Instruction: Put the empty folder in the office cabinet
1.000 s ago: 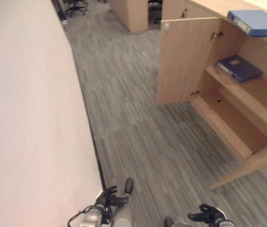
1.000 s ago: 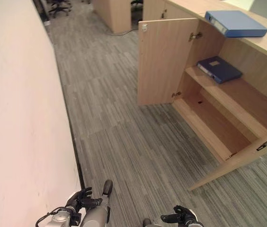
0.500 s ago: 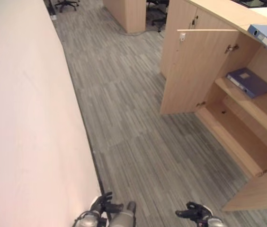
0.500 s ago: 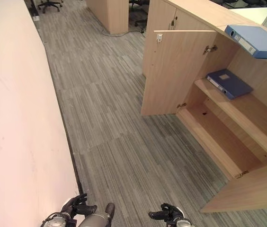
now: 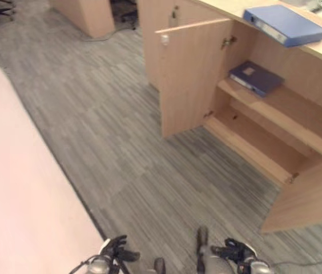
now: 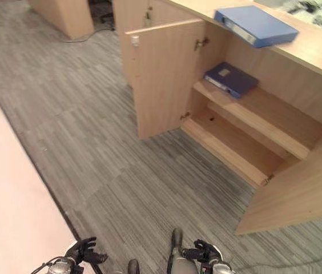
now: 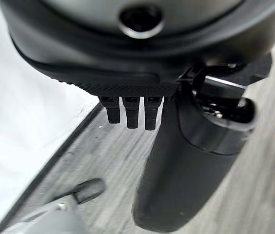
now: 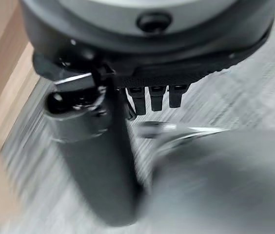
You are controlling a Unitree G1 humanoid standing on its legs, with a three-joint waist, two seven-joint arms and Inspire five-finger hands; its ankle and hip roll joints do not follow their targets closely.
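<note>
Both hands, left hand point(image 5: 114, 251) and right hand point(image 5: 236, 250), stay low, relaxed and empty; light blue folder point(image 5: 285, 23) lies atop the cabinet point(image 5: 195, 80).

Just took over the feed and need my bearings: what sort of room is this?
Most likely an office: grey striped carpet floor, a light wooden cabinet with its door open, a dark blue folder lying on its upper shelf, and a lighter blue ring binder on the cabinet top.
</note>
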